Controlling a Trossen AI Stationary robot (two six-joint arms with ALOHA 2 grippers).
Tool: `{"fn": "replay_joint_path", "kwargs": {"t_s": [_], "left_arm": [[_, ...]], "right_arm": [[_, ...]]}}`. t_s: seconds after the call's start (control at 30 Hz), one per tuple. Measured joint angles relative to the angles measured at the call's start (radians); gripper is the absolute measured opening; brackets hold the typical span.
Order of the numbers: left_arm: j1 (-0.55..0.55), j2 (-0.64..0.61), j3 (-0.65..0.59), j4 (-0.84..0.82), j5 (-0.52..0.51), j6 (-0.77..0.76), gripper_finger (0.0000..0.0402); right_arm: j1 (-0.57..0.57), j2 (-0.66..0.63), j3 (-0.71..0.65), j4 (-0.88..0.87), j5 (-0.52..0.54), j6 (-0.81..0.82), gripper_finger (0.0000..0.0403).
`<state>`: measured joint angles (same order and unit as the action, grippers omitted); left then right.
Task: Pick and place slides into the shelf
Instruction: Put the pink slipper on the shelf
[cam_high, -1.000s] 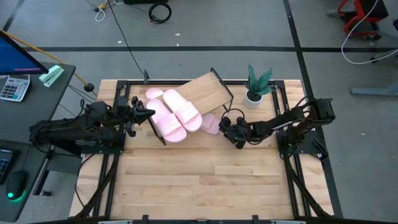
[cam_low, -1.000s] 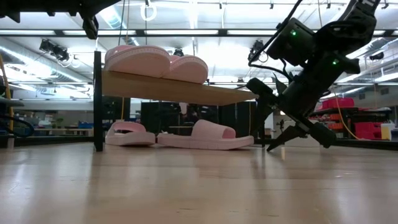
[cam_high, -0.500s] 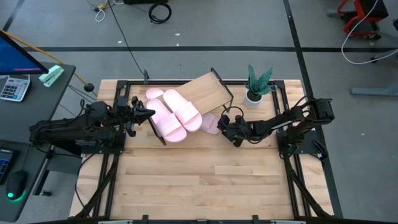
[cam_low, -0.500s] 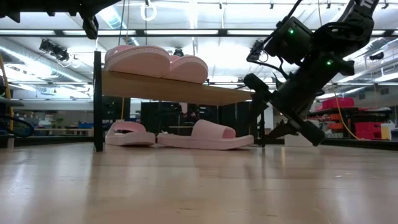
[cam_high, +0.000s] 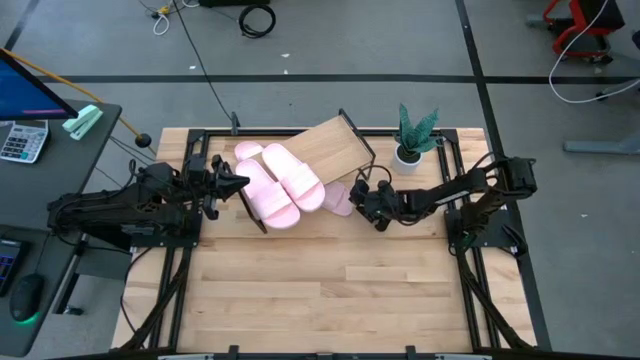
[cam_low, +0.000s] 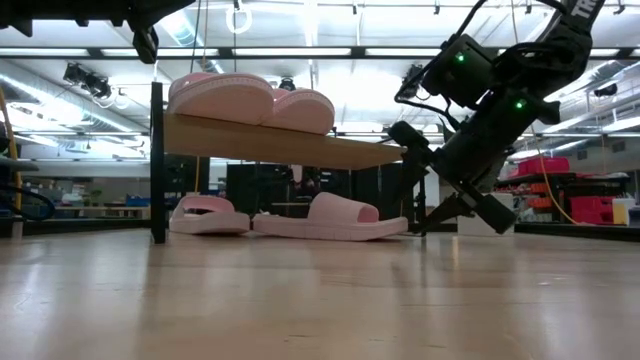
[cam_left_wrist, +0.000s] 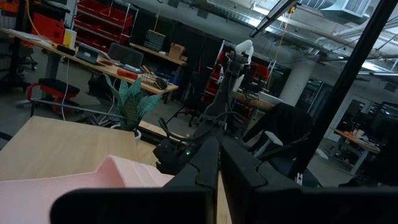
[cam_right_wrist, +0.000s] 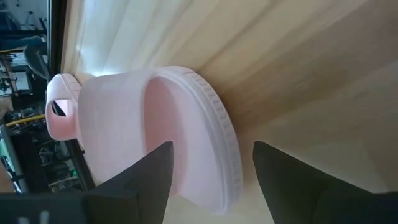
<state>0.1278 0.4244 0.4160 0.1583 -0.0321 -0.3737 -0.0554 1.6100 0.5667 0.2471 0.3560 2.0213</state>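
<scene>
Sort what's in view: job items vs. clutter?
Job: two slides on the shelf; two slides under it; shelf; right gripper, open beside a lower slide; left gripper, shut by the shelf.

Clutter: potted plant; calculator.

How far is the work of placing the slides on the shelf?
About half. Two slides already lie on the shelf. Two more remain on the table under it. The right claw, open, is reaching toward the nearer one; nothing is grasped yet. The left claw waits shut beside the shelf.
</scene>
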Motion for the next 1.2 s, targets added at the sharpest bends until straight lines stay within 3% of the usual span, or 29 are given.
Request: {"fn": "replay_joint_path", "kwargs": {"t_s": [0.23, 0.6, 0.87, 1.03, 1.2], "left_arm": [[0.0, 0.0, 0.0, -0.001, 0.0, 0.003, 0.0006], [0.0, 0.0, 0.0, 0.0, 0.0, 0.003, 0.003], [0.0, 0.0, 0.0, 0.001, 0.0, 0.003, 0.0011], [0.0, 0.001, 0.0, 0.001, 0.0, 0.003, 0.0009], [0.0, 0.0, 0.0, 0.001, 0.0, -0.003, 0.0023]], "right_arm": [[-0.008, 0.0, 0.0, 0.001, -0.049, -0.005, 0.0228], [-0.008, 0.0, 0.001, 0.001, -0.059, 0.017, 0.0228], [-0.008, 0.005, 0.034, -0.037, -0.079, 0.04, 0.0226], [-0.016, 0.105, 0.155, -0.106, -0.111, -0.033, 0.0215], [-0.021, 0.22, 0.235, -0.1, -0.137, 0.006, 0.0209]]}}
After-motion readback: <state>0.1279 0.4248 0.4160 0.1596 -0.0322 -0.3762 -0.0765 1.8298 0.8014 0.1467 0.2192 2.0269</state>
